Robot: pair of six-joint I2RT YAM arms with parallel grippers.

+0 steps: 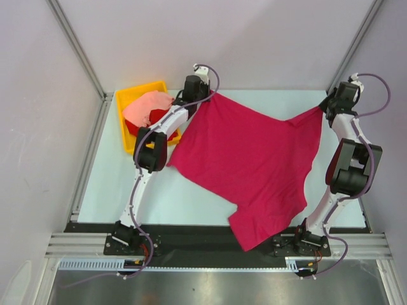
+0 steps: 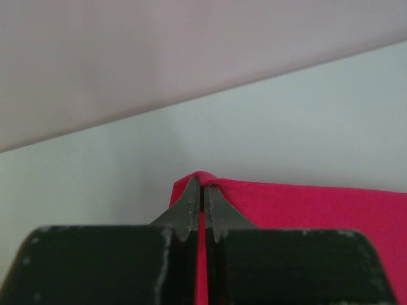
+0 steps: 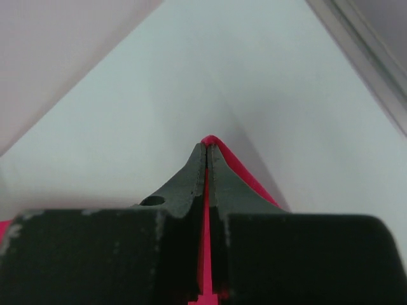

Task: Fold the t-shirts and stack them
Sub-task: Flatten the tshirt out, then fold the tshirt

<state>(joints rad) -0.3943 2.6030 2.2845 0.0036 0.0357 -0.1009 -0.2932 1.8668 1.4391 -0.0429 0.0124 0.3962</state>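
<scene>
Top external: left claw (image 1: pixel 209 95) and right claw (image 1: pixel 320 109) each pinch the magenta-crimson shirt (image 1: pixel 254 159).

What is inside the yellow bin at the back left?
A pale pink shirt lies on a red shirt. The floor of the bin is covered, and the left arm hides its right side.

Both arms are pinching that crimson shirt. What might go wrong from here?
The left tool and right tool each pinch only a sliver of the magenta-crimson cloth t-shirt, so a corner might slip free. Its lower end drapes over the black base rail near the right arm's base and could snag there.
</scene>
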